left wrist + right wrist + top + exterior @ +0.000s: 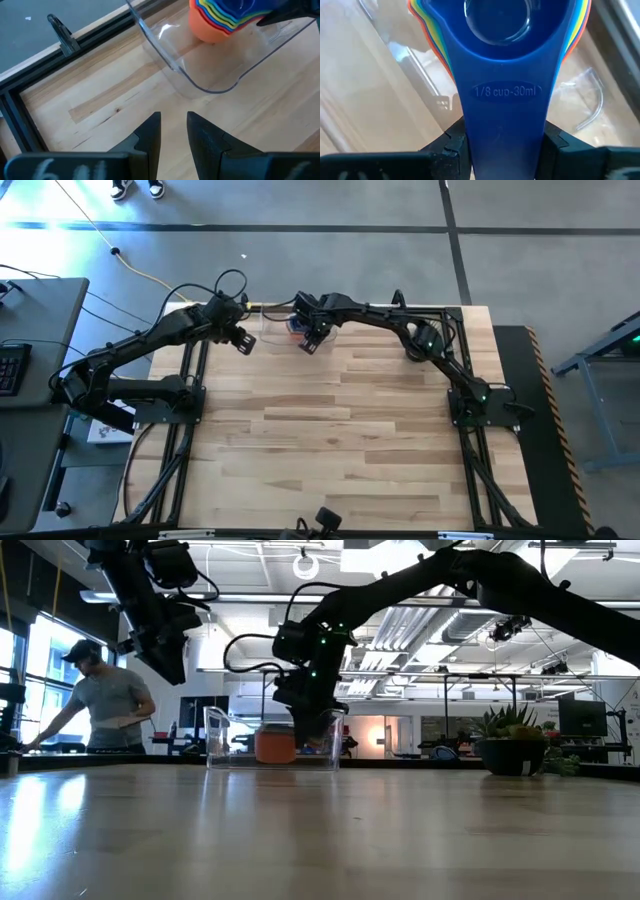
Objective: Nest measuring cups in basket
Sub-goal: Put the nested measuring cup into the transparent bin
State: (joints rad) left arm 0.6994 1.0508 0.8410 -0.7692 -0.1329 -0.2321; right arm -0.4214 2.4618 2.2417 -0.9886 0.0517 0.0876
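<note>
Both arms (150,340) showing matte black, jointed, tubular links. Black cables looping off left arm's wrist. Right arm (380,315) glowing small green lights at wrist. Left pincer (174,137) showing two flat black wedge fingers, pale marks on body behind. Right pincer (502,142) showing black blocky fingers (451,142) with ridged edges.

light: bright, window daylight at left | glare: floor, table (320,840) sheen | shadows: soft
</note>
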